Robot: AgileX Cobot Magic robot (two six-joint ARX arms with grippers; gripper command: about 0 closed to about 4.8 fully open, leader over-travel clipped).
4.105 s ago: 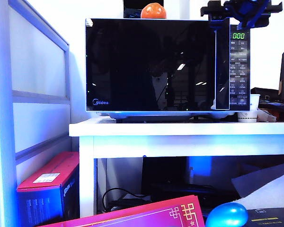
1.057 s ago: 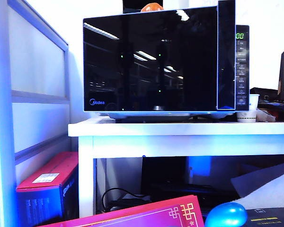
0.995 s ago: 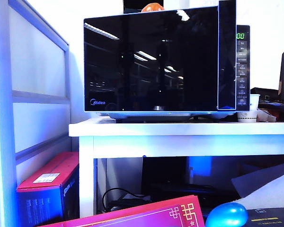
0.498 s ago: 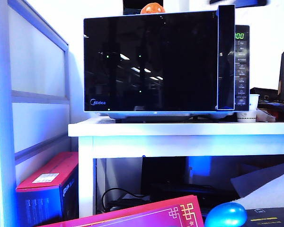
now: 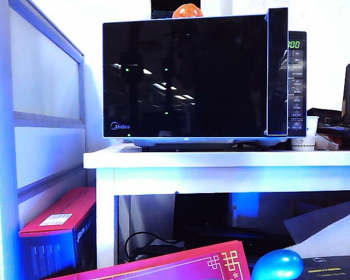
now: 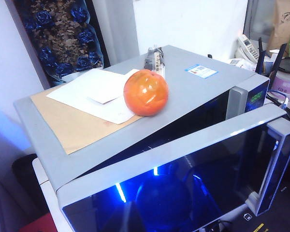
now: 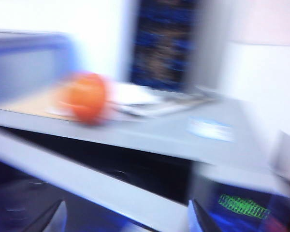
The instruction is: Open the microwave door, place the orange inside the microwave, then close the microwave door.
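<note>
Right gripper (image 7: 125, 220): two dark, seemingly pointed fingertips, blurred.

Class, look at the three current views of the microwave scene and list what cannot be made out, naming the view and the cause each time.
- Inside of the microwave: the exterior view shows only the black microwave door.
- Orange: mostly hidden behind the door's top edge in the exterior view.
- Right claw: motion blur, and only two finger tips enter the right wrist view.
- Left claw: only blurred, dark fingertips against the dark door in the left wrist view.
- Display: digits blurred in the right wrist view.
</note>
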